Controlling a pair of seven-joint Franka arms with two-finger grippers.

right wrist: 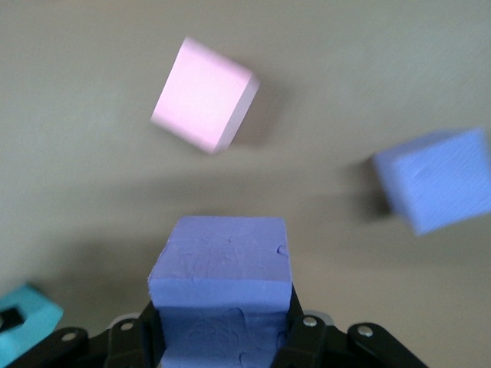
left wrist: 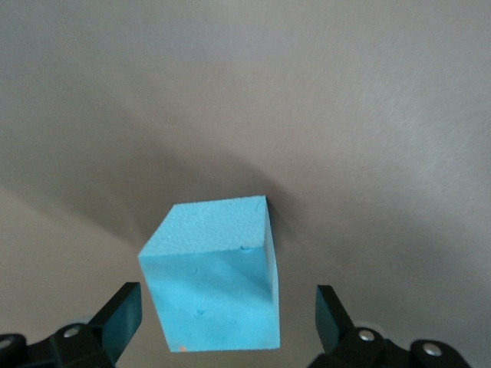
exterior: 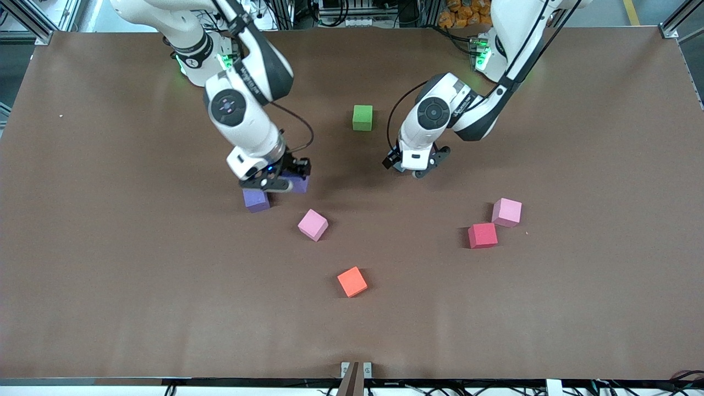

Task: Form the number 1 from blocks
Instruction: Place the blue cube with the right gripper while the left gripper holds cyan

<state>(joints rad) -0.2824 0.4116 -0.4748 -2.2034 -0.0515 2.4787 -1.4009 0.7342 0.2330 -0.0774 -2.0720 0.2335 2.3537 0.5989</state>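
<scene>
My right gripper [exterior: 289,177] [right wrist: 222,326] is shut on a purple block [exterior: 301,184] [right wrist: 221,268], well above the table. A second purple block [exterior: 256,199] [right wrist: 436,188] lies beside it toward the right arm's end. My left gripper [exterior: 416,168] [left wrist: 228,318] is open, one finger on each side of a light blue block [left wrist: 215,276], which the hand hides in the front view. A green block [exterior: 362,117] lies farther from the front camera, between the two hands. Nearer that camera are a pink block [exterior: 313,224] [right wrist: 203,96] and an orange block [exterior: 352,281].
A red block [exterior: 482,235] and a second pink block [exterior: 506,212] sit close together toward the left arm's end. The brown table [exterior: 137,286] stretches wide on all sides of the blocks.
</scene>
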